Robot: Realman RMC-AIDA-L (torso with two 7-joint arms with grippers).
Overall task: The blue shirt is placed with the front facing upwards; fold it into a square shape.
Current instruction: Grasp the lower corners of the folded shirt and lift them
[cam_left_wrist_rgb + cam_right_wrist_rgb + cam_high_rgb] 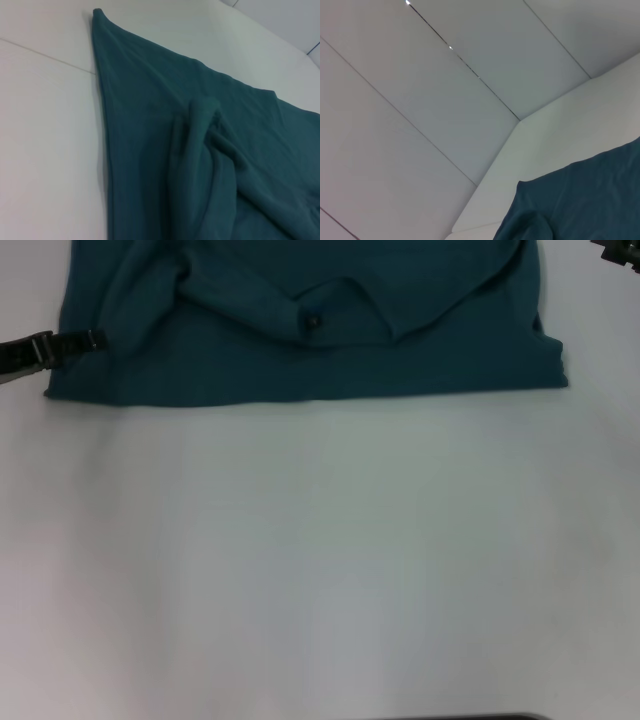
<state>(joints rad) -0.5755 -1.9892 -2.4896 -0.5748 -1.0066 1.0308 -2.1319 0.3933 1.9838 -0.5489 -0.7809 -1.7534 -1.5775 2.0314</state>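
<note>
The blue shirt [250, 365] lies across the far end of the white table [320, 560], folded into a wide band with a straight near edge. A sleeve's cuff, with a small dark button [312, 320], shows in the middle, and loose folds are bunched over it. My left gripper [60, 344] reaches in from the left and its tip meets the shirt's left edge. The left wrist view shows the shirt [150, 115] close up with a raised ridge of cloth. My right gripper [615, 252] sits at the far right, just past the shirt's right side. A corner of the shirt [590, 200] shows in the right wrist view.
White table [45, 130] spreads wide in front of the shirt toward me. Behind the table's far edge [545, 135] stand white wall panels [445, 75]. A dark strip [480, 717] shows at the near edge of the head view.
</note>
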